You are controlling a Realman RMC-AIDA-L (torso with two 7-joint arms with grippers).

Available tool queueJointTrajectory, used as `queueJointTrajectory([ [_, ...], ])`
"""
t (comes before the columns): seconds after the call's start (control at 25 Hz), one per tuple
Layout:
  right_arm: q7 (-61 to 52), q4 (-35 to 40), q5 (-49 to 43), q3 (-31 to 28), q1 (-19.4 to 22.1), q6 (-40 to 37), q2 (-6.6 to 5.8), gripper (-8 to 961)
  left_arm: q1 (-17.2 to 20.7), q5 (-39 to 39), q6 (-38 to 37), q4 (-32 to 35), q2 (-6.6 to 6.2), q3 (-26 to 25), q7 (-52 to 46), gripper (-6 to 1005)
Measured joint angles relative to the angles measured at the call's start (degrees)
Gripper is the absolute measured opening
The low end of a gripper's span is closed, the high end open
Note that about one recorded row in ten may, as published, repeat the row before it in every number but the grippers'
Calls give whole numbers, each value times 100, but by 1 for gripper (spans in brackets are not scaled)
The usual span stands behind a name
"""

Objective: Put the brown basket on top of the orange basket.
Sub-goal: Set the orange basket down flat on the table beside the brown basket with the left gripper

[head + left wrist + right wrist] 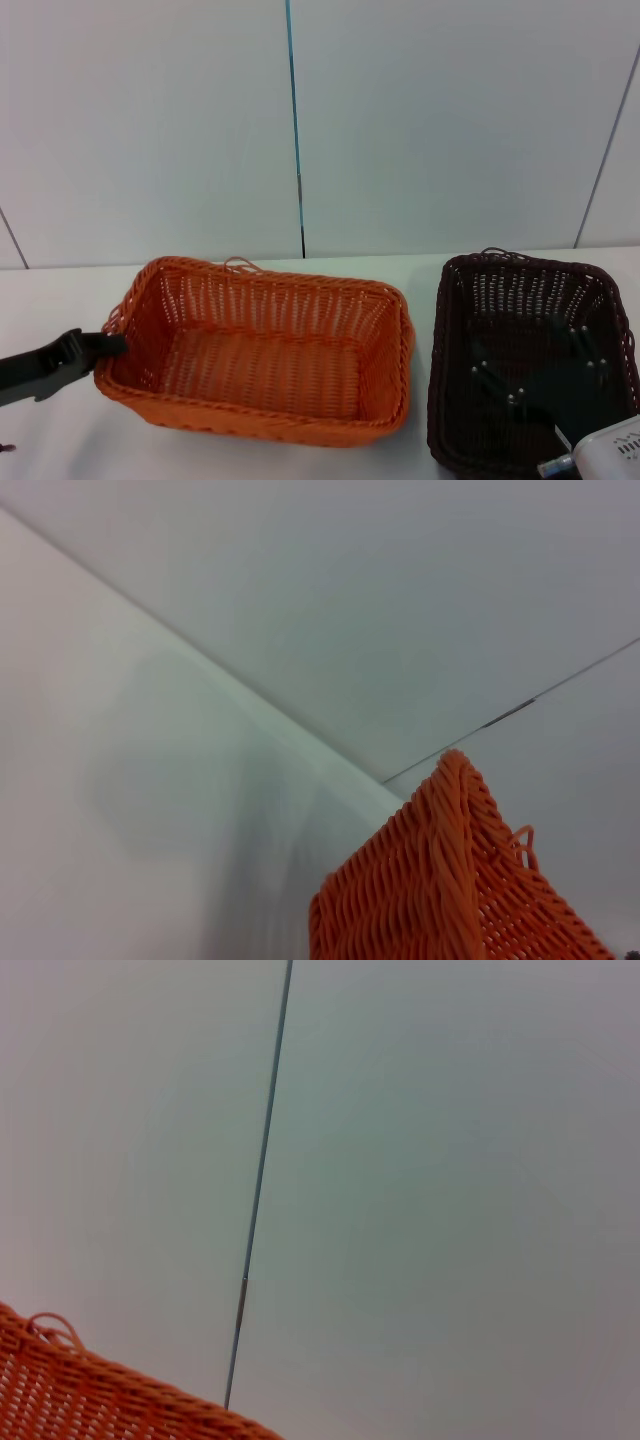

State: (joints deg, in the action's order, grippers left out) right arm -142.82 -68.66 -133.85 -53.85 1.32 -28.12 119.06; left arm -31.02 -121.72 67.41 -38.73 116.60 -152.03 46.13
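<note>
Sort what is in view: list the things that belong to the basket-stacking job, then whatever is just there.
Part of the job:
- brown basket, on the table's right
- orange basket, left of it, apart
- left end effector, at the orange basket's left end
- right end effector, held above the brown basket

Just there:
- white table
- wall panels behind

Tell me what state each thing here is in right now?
orange basket: upright on the table, empty, nothing stacked on it.
brown basket: upright beside it, apart, not yet stacked.
left gripper: at the orange basket's left rim.
right gripper: held above the brown basket.
</note>
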Motion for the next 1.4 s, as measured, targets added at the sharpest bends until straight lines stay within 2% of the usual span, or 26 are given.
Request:
queueJointTrajectory([
  [0.6, 0, -67, 0, 64, 31, 0, 3, 922, 66, 206, -472, 387, 181, -37, 181, 185],
  [1.12, 9, -87, 0, 102, 24, 0, 3, 923, 95, 338, -750, 797, 217, -10, 445, 187],
  [1.4, 9, -94, 0, 127, 39, 0, 3, 923, 57, 343, -959, 850, 293, -2, 514, 188],
])
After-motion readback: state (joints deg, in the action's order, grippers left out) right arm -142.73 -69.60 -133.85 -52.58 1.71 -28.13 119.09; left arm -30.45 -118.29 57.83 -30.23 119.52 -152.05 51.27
